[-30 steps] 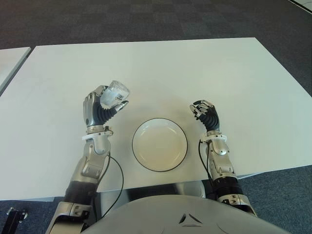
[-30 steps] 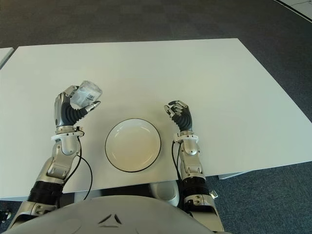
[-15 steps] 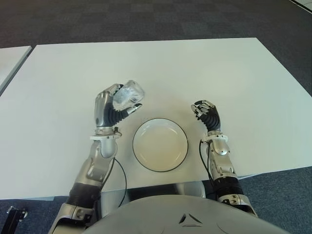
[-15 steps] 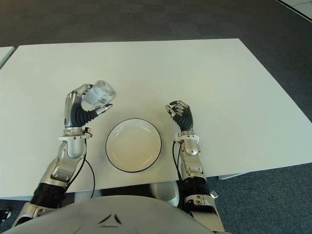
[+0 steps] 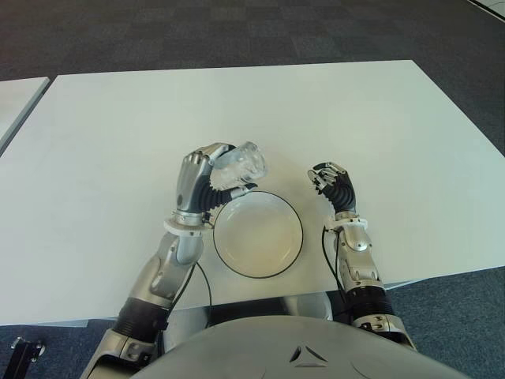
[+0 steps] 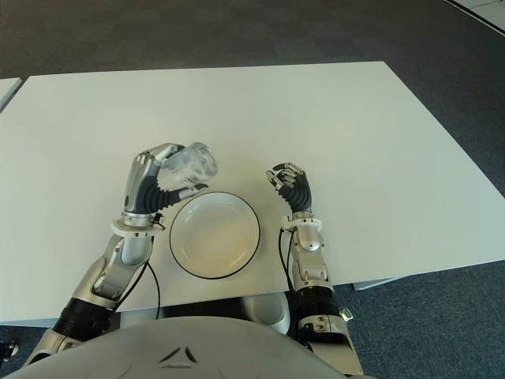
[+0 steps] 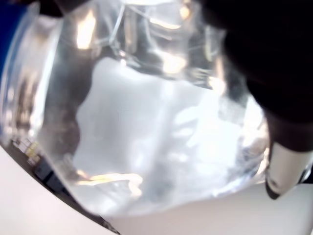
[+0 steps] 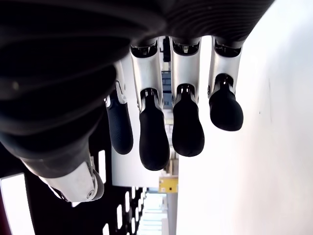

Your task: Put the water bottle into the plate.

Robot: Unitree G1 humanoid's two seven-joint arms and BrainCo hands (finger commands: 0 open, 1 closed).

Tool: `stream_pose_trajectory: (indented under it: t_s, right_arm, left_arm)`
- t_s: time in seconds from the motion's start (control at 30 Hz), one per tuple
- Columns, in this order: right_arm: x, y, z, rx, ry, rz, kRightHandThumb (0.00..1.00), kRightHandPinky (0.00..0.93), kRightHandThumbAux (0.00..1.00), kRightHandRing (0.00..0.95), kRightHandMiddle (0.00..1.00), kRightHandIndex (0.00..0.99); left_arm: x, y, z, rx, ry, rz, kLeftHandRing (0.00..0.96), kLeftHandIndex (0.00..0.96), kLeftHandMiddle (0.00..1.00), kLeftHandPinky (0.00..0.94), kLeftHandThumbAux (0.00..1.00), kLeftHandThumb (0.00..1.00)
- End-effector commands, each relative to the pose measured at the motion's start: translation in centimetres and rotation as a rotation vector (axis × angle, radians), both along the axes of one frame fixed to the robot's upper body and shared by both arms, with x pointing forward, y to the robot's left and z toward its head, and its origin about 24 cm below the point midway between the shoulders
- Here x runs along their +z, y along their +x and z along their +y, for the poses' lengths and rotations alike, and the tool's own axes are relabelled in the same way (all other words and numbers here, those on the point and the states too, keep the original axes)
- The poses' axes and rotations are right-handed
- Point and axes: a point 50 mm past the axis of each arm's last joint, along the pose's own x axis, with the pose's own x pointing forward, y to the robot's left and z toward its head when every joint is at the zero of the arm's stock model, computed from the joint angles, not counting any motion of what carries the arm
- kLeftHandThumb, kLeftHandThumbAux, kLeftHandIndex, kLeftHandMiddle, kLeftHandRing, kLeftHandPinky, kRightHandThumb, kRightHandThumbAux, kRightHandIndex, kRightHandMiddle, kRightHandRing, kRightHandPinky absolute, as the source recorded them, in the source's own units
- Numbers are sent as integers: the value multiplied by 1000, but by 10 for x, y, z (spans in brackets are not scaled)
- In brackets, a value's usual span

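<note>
My left hand (image 5: pixel 211 175) is shut on a clear plastic water bottle (image 5: pixel 243 164), held above the table at the far left rim of the plate. The bottle (image 7: pixel 146 117) fills the left wrist view, with a fingertip (image 7: pixel 283 166) curled across it. The white plate (image 5: pixel 259 234) with a dark rim lies near the table's front edge, between my two hands, and holds nothing. My right hand (image 5: pixel 333 183) shows just right of the plate, its fingers (image 8: pixel 151 132) curled on nothing.
The white table (image 5: pixel 331 110) stretches far behind the plate. A second table's corner (image 5: pixel 16 99) shows at the far left. Dark carpet (image 5: pixel 237 31) lies beyond the back edge, and the table's front edge runs close to my body.
My left hand has carried the bottle rightward, from well left of the plate to the plate's far left rim. The right hand has not moved.
</note>
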Motion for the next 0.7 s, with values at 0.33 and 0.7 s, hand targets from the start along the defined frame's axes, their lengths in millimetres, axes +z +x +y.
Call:
stream_pose_trajectory:
  t_s: [0.33, 0.7]
  right_arm:
    - [-2, -3, 1, 1, 7, 11, 709, 748, 726, 721, 704, 437]
    - [-1, -4, 2, 3, 7, 8, 709, 743, 726, 716, 701, 437]
  left_arm:
    - [-16, -8, -20, -160, 176, 71, 842, 399, 542, 829, 666, 854]
    - [-26, -14, -32, -224, 248, 86, 846, 401, 546, 853, 666, 853]
